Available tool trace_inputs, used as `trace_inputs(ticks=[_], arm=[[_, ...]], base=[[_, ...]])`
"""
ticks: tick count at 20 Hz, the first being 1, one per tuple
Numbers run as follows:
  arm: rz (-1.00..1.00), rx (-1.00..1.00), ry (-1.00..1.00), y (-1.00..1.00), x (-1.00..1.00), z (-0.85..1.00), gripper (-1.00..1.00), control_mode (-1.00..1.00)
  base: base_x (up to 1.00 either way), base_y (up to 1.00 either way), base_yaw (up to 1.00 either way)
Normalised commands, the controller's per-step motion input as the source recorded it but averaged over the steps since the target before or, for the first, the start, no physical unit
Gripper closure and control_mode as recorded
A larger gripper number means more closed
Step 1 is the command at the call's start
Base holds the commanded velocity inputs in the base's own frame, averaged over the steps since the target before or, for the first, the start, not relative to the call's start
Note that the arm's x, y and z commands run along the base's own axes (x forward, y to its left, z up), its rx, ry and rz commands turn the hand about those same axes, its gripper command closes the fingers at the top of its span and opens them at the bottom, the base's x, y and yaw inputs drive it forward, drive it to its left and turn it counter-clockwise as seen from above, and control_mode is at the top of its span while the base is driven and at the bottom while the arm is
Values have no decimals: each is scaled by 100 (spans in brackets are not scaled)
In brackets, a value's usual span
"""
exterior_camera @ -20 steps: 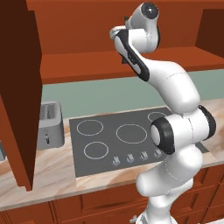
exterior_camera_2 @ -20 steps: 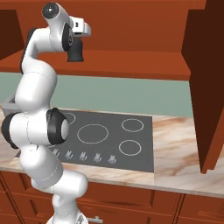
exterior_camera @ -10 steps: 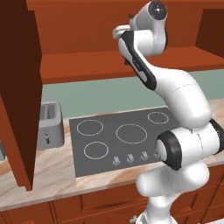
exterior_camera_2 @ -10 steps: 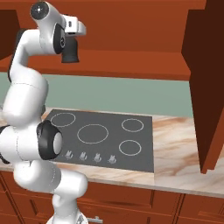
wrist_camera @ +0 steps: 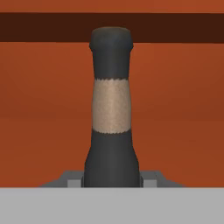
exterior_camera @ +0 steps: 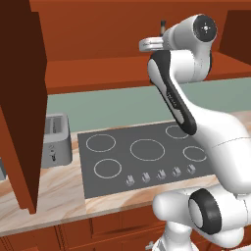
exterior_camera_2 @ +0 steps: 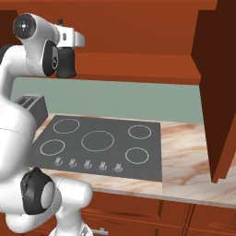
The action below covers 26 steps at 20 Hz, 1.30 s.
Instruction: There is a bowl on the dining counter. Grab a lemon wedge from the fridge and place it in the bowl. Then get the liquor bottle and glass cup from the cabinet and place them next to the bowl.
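Fig.: gripper (wrist_camera: 112, 183) pinching liquor bottle (wrist_camera: 111, 113) at frame centre; keep it upright w/ steady grip as you withdraw.

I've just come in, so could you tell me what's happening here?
The arm is raised in front of the upper cabinet, above the stove. Its end effector is closed on a dark bottle, held upright with its tan neck band facing the hand camera. A toaster stands on the counter.

Base views flank arm, sharing cooktop (exterior_camera: 147, 152), hand view close on bottle (wrist_camera: 111, 113)
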Motion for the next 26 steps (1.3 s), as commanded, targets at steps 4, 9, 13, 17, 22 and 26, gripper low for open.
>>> trace_inputs(ticks=[4, 9, 13, 17, 22, 26], arm=[[0, 7, -2, -36, -100, 20, 100, -100], [0, 4, 0, -30, -100, 2, 100, -100], [0, 0, 0, -18, -100, -12, 100, -100], [0, 0, 2, -1, -100, -32, 100, -100], [0, 0, 2, 0, -76, -24, 100, -100], [0, 0, 0, 0, -32, -21, 100, -100]], base=[[0, 0, 0], [0, 0, 0], [0, 0, 0], [0, 0, 0], [0, 0, 0], [0, 0, 0]])
